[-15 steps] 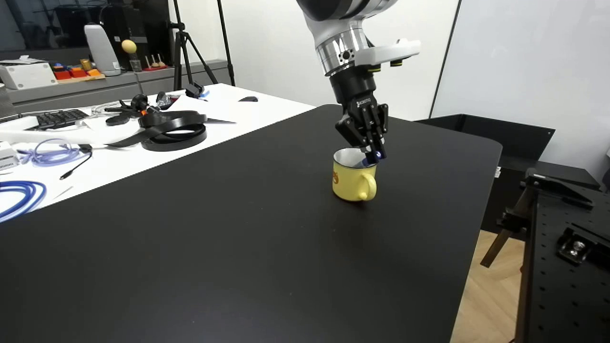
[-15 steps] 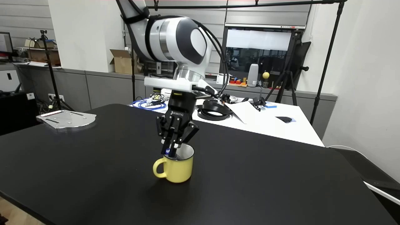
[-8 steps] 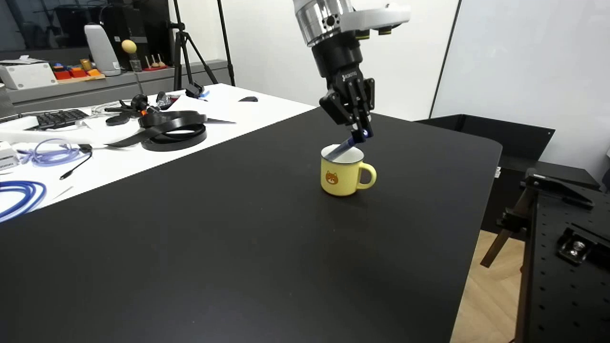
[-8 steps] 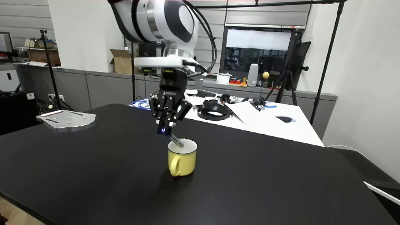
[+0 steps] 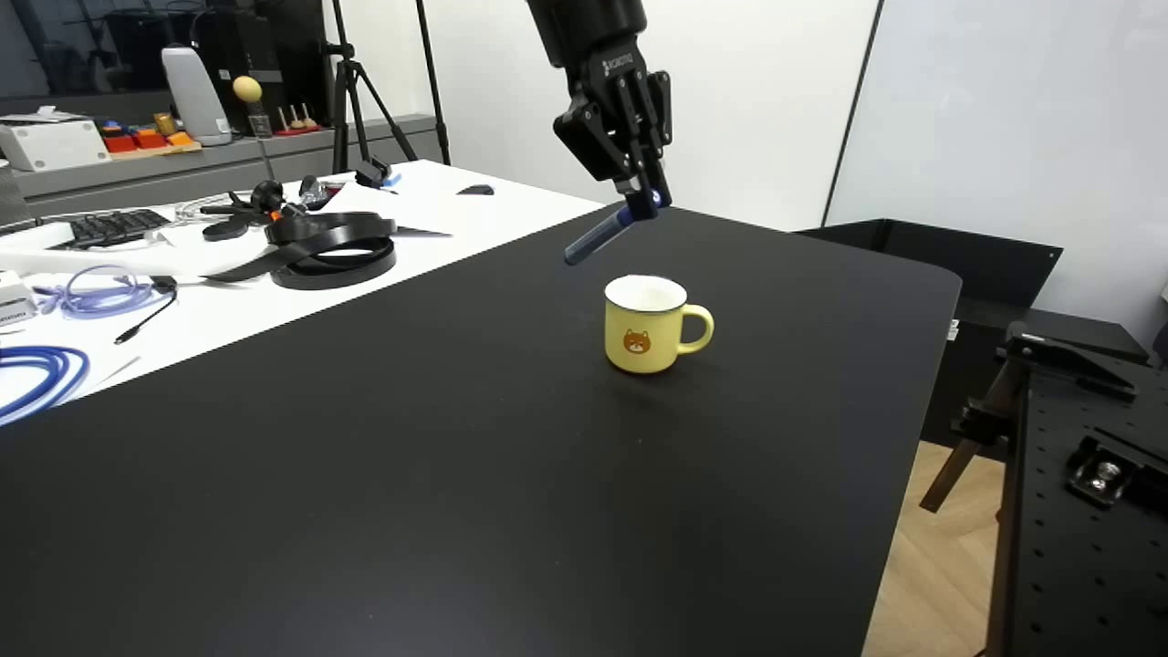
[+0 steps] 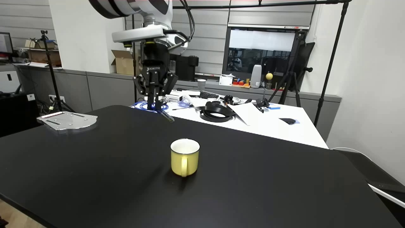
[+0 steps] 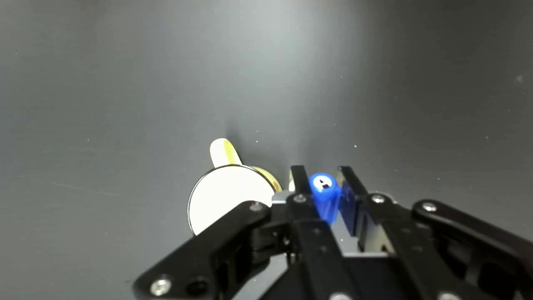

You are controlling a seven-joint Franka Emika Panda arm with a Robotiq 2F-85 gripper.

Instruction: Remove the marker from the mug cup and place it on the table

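Marker [image 5: 599,237] aloft, outside the mug cup [image 5: 644,321].
The jaws of the gripper [image 7: 322,183] pinch its blue end above the table [image 5: 411,474] (mug cup upright); the lower tip, small here, seems greyish.

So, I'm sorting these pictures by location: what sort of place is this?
Probably a robotics lab or similar technical workspace, judging by the robot arm, the white table strewn with cables, and the tripod.
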